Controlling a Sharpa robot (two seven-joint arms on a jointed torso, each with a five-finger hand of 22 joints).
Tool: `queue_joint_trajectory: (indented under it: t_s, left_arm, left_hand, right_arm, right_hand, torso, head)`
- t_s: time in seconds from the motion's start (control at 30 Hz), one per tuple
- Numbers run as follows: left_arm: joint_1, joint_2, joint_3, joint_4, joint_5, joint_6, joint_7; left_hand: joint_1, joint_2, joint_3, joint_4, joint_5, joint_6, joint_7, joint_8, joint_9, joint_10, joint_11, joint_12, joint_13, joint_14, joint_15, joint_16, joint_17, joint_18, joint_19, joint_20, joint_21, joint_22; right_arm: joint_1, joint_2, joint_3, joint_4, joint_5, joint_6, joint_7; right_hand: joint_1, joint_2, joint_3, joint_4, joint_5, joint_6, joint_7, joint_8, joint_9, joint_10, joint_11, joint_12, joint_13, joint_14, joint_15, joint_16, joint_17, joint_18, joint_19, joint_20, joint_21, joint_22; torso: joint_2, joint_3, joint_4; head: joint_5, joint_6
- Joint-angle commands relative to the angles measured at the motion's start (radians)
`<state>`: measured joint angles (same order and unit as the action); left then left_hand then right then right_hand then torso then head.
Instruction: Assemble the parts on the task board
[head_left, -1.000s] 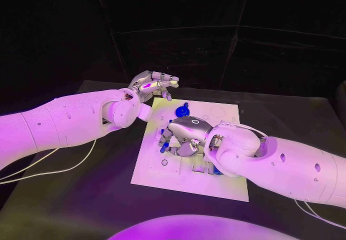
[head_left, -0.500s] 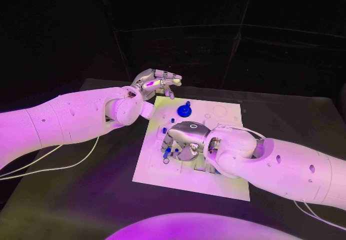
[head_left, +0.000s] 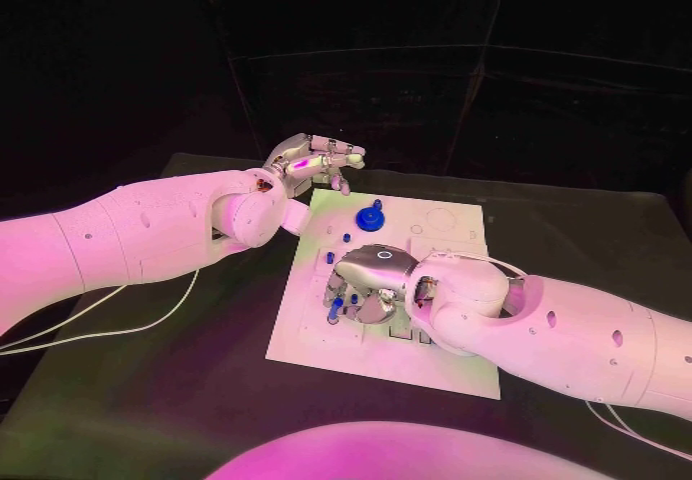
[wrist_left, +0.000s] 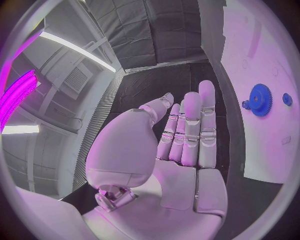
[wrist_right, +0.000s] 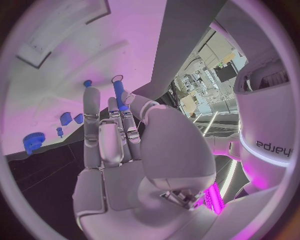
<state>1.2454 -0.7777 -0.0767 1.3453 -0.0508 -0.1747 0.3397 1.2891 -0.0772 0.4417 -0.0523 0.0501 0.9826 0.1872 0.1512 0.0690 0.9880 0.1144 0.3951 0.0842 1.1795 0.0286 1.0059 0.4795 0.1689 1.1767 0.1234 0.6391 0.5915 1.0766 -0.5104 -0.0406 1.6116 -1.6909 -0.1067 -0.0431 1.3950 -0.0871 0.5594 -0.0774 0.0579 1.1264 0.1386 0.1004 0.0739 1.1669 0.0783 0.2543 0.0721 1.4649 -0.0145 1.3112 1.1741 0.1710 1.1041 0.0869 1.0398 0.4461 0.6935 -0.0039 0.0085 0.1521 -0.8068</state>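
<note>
**Right hand brings a blue peg down to the task board**

Head view: The white task board (head_left: 433, 345) lies in the middle of the black table (head_left: 577, 225). The right hand (head_left: 368, 285) hangs low over the board's left half, fingers pointing down at the plate, a slim blue peg (head_left: 336, 305) showing among them just above the surface. The left hand (head_left: 310, 160) is raised beyond the board's far left corner, fingers apart and grasping nothing. A blue gear (head_left: 371, 215) sits near the board's far edge, a small blue stud (head_left: 346, 238) beside it, and more blue parts (head_left: 421, 338) lie on the board's left side, in view beside the right hand's fingers.

Left wrist view: The left hand (wrist_left: 181, 145) is released, palm flat and fingers straight and close together. The gear (wrist_left: 259, 99) and a small blue part (wrist_left: 286, 98) rest on the white board (wrist_left: 262, 45).

Right wrist view: The right hand (wrist_right: 119, 150) pinches the peg (wrist_right: 118, 92) between thumb and fingers. It is a short, smooth, round blue cylinder, held roughly upright to the board (wrist_right: 69, 90). Other blue parts (wrist_right: 65, 118) and the gear (wrist_right: 34, 141) lie further off.

The step looks like seating the peg in a hole. It is best done by keeping the peg square to the board, centring it over the hole and lowering slowly, letting go only once it stands alone.
</note>
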Motion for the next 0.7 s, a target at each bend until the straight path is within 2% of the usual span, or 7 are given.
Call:
queue_joint_trajectory:
  t_s: [0.03,0.37,0.7]
  left_arm:
    - [0.001,-0.001,0.001,0.002,0.003,0.012,0.006]
    - [0.002,-0.002,0.001,0.002,0.003,0.012,0.006]
    - [0.002,-0.002,0.001,0.002,0.003,0.012,0.006]
  left_hand:
    - [-0.011,-0.002,-0.002,0.005,0.001,-0.004,0.001,0.005,-0.001,-0.006,0.001,0.005,-0.001,-0.007,0.000,-0.002,-0.001,0.013,-0.002,0.003,-0.006,-0.001]
    - [-0.011,-0.002,-0.002,0.005,0.001,-0.004,0.001,0.005,-0.001,-0.006,0.001,0.005,-0.001,-0.007,0.000,-0.002,-0.001,0.013,-0.002,0.003,-0.006,-0.001]
    - [-0.011,-0.002,-0.002,0.005,0.001,-0.004,0.001,0.005,-0.001,-0.006,0.001,0.005,-0.001,-0.007,0.000,-0.002,-0.001,0.013,-0.002,0.003,-0.006,-0.001]
  right_arm:
    - [0.000,0.003,-0.002,-0.002,-0.023,0.015,-0.007]
    - [-0.003,0.010,-0.006,-0.008,-0.034,0.029,-0.012]
    - [-0.005,0.020,-0.007,-0.008,-0.075,0.013,-0.032]
  right_hand:
    - [0.000,0.004,0.003,-0.003,0.007,-0.003,0.005,-0.005,0.000,0.011,-0.011,0.002,0.001,0.037,-0.003,0.000,-0.001,0.014,-0.004,-0.004,0.004,0.002]
    - [0.000,0.004,0.003,-0.003,0.007,-0.003,0.005,-0.005,0.000,0.011,-0.011,0.002,0.001,0.037,-0.003,0.000,-0.001,0.014,-0.004,-0.004,0.004,0.002]
    - [-0.014,-0.003,-0.004,-0.003,0.008,-0.009,0.007,-0.010,-0.002,0.002,-0.008,-0.004,0.000,0.036,0.000,0.000,-0.003,0.013,-0.009,-0.001,0.006,0.003]
  torso:
    - [0.001,0.0002,0.0006]
    - [0.000,0.0005,-0.0002]
    - [0.001,0.0011,-0.0005]
  head:
    - [0.001,-0.001]
    - [0.003,-0.003]
    - [0.003,-0.004]
